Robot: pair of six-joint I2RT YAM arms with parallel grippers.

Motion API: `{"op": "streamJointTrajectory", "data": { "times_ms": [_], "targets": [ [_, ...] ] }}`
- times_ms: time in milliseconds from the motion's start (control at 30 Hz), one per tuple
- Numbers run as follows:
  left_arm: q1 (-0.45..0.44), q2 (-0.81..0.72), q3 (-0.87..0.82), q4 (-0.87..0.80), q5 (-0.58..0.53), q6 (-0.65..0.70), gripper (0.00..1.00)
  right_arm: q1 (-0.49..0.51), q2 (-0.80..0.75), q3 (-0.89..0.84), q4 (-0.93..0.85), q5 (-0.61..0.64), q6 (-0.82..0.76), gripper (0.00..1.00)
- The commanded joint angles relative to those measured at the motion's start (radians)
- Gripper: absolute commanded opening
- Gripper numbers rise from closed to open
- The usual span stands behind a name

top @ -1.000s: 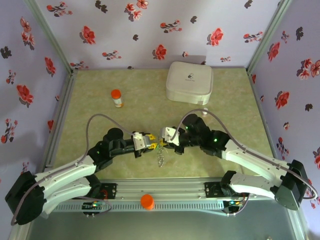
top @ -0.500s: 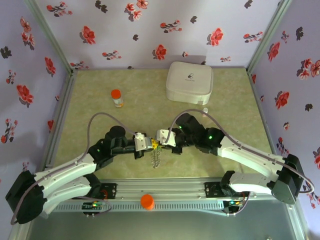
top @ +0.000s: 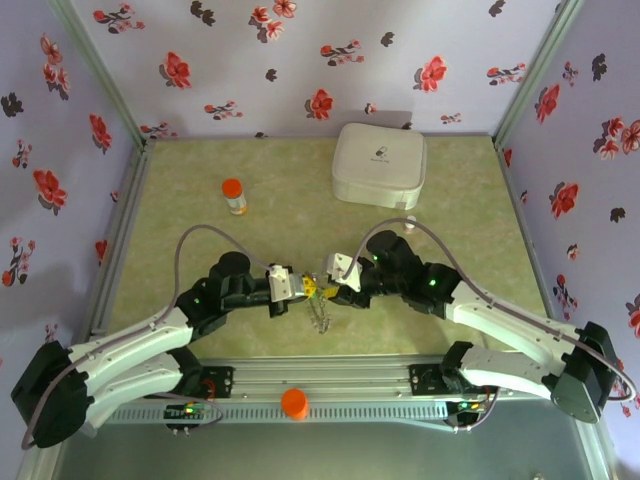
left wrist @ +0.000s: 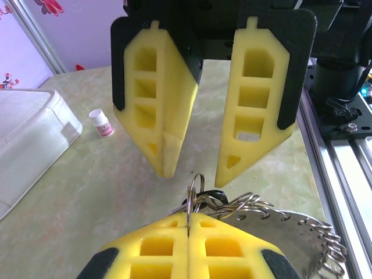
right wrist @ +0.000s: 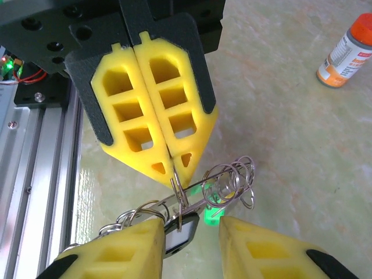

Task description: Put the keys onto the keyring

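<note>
- My left gripper (right wrist: 172, 167) is clamped on one thin loop of the keyring (right wrist: 233, 174); right gripper (right wrist: 190, 228) apart, either side of the keys (right wrist: 181, 232).
- Bunch sits 6 o'clock of counter (right wrist: 279, 145) centre.
- I judge it light, limp, slippery: pinch a key's head.

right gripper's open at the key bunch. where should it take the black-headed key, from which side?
Probably its black plastic head: the broadest solid part, lying between the right gripper's fingers. Come in from the right arm's side, opposite the left gripper, which is shut on the keyring. The thin wire loops would likely slip.
</note>
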Motion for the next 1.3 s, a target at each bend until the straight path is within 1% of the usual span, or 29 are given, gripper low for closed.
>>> {"op": "streamJointTrajectory", "data": {
  "times_ms": [0,267,333,500,600,700,800,833,900,967,1000,1100,1200,1267],
  "targets": [
    [-0.004,-0.004,-0.011,0.070,-0.009,0.007,0.00,-0.003,-0.010,-0.010,0.049,-0.035,0.045,0.27],
    [-0.004,-0.010,-0.019,0.068,-0.011,0.007,0.00,-0.002,-0.008,-0.003,0.034,-0.017,0.037,0.01],
    [-0.004,-0.014,-0.021,0.081,-0.010,-0.002,0.00,-0.003,-0.009,-0.004,0.025,-0.005,0.034,0.00],
    [-0.006,-0.042,-0.025,0.111,0.014,-0.029,0.00,-0.005,-0.010,-0.007,0.000,0.074,0.018,0.00],
    [-0.006,-0.053,-0.050,0.193,0.035,-0.071,0.00,-0.007,-0.007,-0.021,0.011,0.060,0.026,0.00],
    [-0.007,-0.042,-0.078,0.288,0.039,-0.115,0.00,-0.006,0.006,-0.035,0.036,0.026,0.041,0.00],
    [-0.006,-0.031,-0.101,0.348,0.038,-0.148,0.00,-0.005,0.003,-0.044,0.064,0.006,0.055,0.00],
    [-0.006,-0.028,-0.106,0.363,0.036,-0.159,0.00,-0.007,-0.005,-0.046,0.075,0.004,0.059,0.01],
    [-0.006,-0.020,-0.121,0.402,0.028,-0.182,0.00,-0.005,-0.033,-0.061,0.101,-0.001,0.061,0.09],
    [-0.006,-0.006,-0.123,0.438,0.025,-0.199,0.00,-0.005,-0.065,-0.079,0.130,-0.009,0.055,0.16],
    [-0.006,0.002,-0.151,0.451,0.025,-0.208,0.00,-0.005,-0.079,-0.087,0.143,-0.014,0.049,0.17],
    [-0.006,0.025,-0.157,0.482,0.038,-0.229,0.00,-0.005,-0.109,-0.110,0.194,-0.025,0.043,0.18],
    [-0.006,0.059,-0.155,0.487,0.061,-0.236,0.00,-0.003,-0.108,-0.120,0.216,-0.049,0.038,0.25],
    [-0.006,0.080,-0.161,0.520,0.070,-0.250,0.00,-0.003,-0.100,-0.124,0.214,-0.052,0.032,0.28]
  ]
}}
